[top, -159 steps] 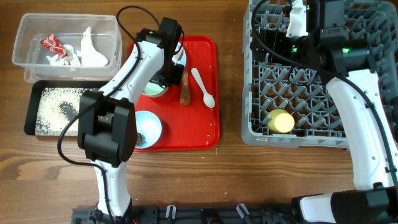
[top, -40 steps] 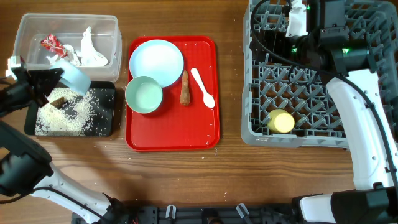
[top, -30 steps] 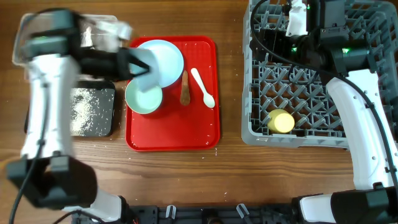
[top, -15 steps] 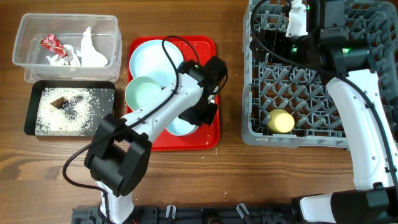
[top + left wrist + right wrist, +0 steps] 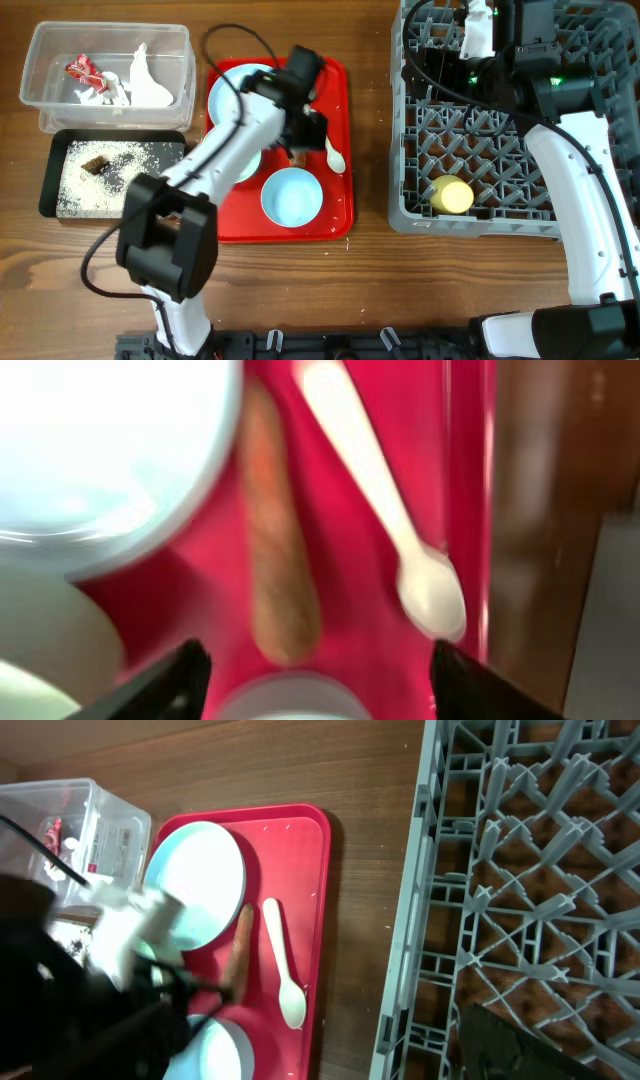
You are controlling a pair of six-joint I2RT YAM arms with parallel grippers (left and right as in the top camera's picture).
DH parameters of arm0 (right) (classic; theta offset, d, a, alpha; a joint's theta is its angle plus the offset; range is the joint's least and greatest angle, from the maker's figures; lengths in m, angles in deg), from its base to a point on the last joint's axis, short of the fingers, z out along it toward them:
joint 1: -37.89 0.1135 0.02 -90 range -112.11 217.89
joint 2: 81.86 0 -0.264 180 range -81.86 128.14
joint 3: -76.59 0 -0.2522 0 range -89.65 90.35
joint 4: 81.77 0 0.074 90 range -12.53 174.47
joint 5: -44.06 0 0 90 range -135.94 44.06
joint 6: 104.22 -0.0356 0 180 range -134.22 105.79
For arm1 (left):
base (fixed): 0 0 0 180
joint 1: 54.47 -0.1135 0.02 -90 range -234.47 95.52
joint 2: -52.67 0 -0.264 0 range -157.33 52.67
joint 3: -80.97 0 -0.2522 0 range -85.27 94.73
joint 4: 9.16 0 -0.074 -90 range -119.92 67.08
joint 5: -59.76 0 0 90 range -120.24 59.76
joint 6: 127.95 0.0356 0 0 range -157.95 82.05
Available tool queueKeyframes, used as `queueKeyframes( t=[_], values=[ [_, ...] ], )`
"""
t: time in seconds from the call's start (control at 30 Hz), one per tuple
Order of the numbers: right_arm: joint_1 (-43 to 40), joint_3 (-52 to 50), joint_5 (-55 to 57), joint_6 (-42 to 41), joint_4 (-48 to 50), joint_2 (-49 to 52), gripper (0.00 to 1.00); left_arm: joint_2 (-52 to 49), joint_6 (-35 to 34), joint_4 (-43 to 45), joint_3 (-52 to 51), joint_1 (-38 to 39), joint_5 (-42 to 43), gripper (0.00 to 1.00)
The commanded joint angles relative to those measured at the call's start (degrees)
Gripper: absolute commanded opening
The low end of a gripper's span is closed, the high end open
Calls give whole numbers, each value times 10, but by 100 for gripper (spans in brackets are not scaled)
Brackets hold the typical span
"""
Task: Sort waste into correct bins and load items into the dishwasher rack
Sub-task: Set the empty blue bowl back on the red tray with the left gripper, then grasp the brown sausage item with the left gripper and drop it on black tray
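My left gripper [image 5: 322, 682] hangs open over the red tray [image 5: 335, 215], just above the brown stick [image 5: 275, 560]; nothing sits between its fingers [image 5: 180, 675]. The white spoon [image 5: 385, 510] lies right of the stick. A pale blue bowl [image 5: 291, 196] stands upright at the tray's front. The blue plate [image 5: 232, 88] lies at the tray's back, and my arm hides the other bowl in the overhead view. The yellow cup [image 5: 452, 195] lies in the grey rack [image 5: 510, 130]. My right gripper [image 5: 495, 45] hovers open over the rack's back, one finger [image 5: 500, 1042] showing.
The clear tub [image 5: 108, 62] at back left holds the red-and-white wrapper [image 5: 82, 70] and the tissue [image 5: 145, 80]. In front of it the black tray [image 5: 110, 180] holds rice grains and a brown crumb [image 5: 95, 163]. Bare wood separates the red tray from the rack.
My left arm carried the blue bowl from the black tray to the red tray, set it down at the front, opened, and moved back over the stick. The right arm stayed still.
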Motion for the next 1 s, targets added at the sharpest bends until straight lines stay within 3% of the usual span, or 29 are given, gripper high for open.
queueKeyframes(
  t=[0.0,0.37,0.43,0.5,0.57,0.63,0.97],
  values=[
    [0,6,9,11,3,14,92,-22,-9,46,8,-23,-4,62],
    [0,6,9,10,-1,29,92,-135,-37,60,8,-11,1,58],
    [0,6,10,11,-1,29,92,-142,-37,60,8,-11,1,49],
    [0,6,9,11,-1,29,92,-142,-37,61,8,-11,5,31],
    [0,6,9,11,-1,29,92,-142,-37,58,8,-11,12,19],
    [0,6,9,11,-1,29,92,-138,-37,51,10,-11,18,13],
    [0,6,9,11,-1,29,92,-59,-34,-73,167,-26,24,15]
  ],
)
